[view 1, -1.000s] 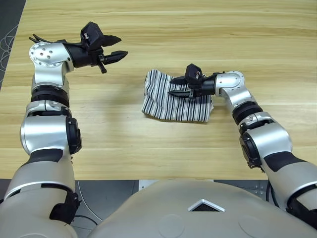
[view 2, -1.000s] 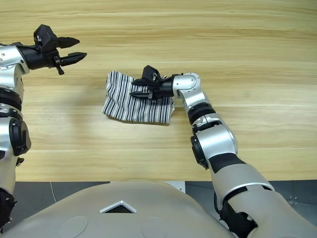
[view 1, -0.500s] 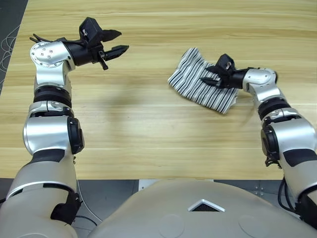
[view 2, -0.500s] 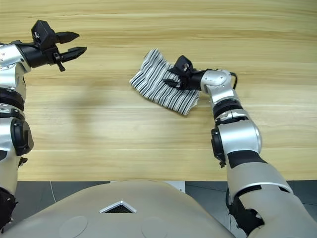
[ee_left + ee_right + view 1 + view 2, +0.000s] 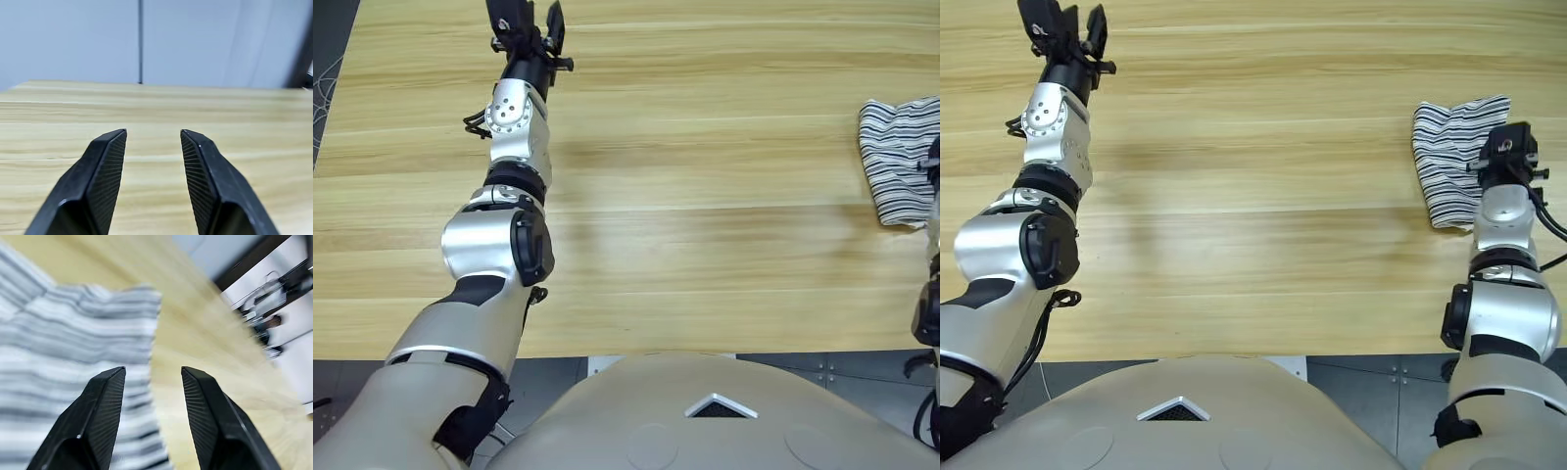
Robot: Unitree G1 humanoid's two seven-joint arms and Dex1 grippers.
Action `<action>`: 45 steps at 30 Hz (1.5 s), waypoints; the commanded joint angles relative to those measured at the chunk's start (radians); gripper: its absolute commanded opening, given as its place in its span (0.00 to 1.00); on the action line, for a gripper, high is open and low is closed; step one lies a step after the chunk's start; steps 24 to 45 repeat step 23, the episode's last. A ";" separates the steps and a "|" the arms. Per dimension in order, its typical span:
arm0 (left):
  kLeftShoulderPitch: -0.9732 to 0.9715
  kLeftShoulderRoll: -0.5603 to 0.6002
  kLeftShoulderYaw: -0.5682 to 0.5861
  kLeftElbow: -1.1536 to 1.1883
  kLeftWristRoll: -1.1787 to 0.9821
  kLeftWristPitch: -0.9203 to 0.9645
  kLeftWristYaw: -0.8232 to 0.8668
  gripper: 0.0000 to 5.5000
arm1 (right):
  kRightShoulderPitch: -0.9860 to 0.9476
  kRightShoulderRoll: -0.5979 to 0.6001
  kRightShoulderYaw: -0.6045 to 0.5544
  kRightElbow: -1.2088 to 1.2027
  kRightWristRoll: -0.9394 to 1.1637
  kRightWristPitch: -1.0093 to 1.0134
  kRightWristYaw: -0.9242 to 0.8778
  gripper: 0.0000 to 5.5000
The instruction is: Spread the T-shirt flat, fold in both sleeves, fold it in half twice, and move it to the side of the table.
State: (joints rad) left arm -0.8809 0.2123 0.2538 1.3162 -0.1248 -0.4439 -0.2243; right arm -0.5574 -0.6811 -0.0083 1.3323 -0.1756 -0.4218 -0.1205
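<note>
1. Striped black-and-white cloth, the T-shirt (image 5: 1449,147), lies folded into a small bundle at the right side of the table (image 5: 1263,196).
2. A second ago it lay mid-table under my right pincer. It has since slid rightward, so I judge the last step as good as done.
3. My right pincer (image 5: 152,374) is released, its fingers apart above the stripes with nothing between them.
4. My left pincer (image 5: 153,137) is likewise released and empty. Its arm has swung round to point at the far edge, well apart from the shirt.
5. The right wrist view proves the gap empty. The right eye view takes in the whole bundle, which the left eye view cuts at its border.
</note>
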 commanded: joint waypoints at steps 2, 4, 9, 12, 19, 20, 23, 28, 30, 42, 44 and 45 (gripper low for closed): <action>0.012 0.004 0.014 0.020 0.033 -0.045 0.077 0.37 | -0.084 0.010 0.310 -0.121 -0.427 -0.030 -0.494 0.38; 0.019 0.004 0.006 0.021 0.053 -0.058 0.099 0.37 | -0.097 0.017 0.347 -0.143 -0.482 -0.019 -0.562 0.38; 0.022 0.011 0.006 0.026 0.085 -0.058 0.154 0.37 | -0.184 0.235 0.178 -0.113 -0.196 -0.215 -0.275 0.38; -0.003 -0.046 -0.040 0.034 0.139 -0.048 0.168 0.37 | -0.172 0.345 0.066 -0.025 -0.051 -0.213 -0.071 0.38; -0.084 -0.225 -0.117 0.050 0.235 0.017 0.142 0.37 | -0.006 0.235 0.092 -0.003 -0.122 -0.263 -0.119 0.38; -0.085 -0.228 -0.124 0.050 0.247 0.017 0.148 0.37 | -0.004 0.233 0.084 -0.003 -0.117 -0.260 -0.117 0.38; -0.082 -0.225 -0.150 0.050 0.288 0.008 0.172 0.37 | -0.010 0.237 0.075 -0.002 -0.119 -0.253 -0.113 0.38; -0.082 -0.225 -0.150 0.050 0.288 0.008 0.172 0.37 | -0.010 0.237 0.075 -0.002 -0.119 -0.253 -0.113 0.38; -0.082 -0.225 -0.150 0.050 0.288 0.008 0.172 0.37 | -0.010 0.237 0.075 -0.002 -0.119 -0.253 -0.113 0.38; -0.082 -0.225 -0.150 0.050 0.288 0.008 0.172 0.37 | -0.010 0.237 0.075 -0.002 -0.119 -0.253 -0.113 0.38; -0.082 -0.225 -0.150 0.050 0.288 0.008 0.172 0.37 | -0.010 0.237 0.075 -0.002 -0.119 -0.253 -0.113 0.38; -0.082 -0.225 -0.150 0.050 0.288 0.008 0.172 0.37 | -0.010 0.237 0.075 -0.002 -0.119 -0.253 -0.113 0.38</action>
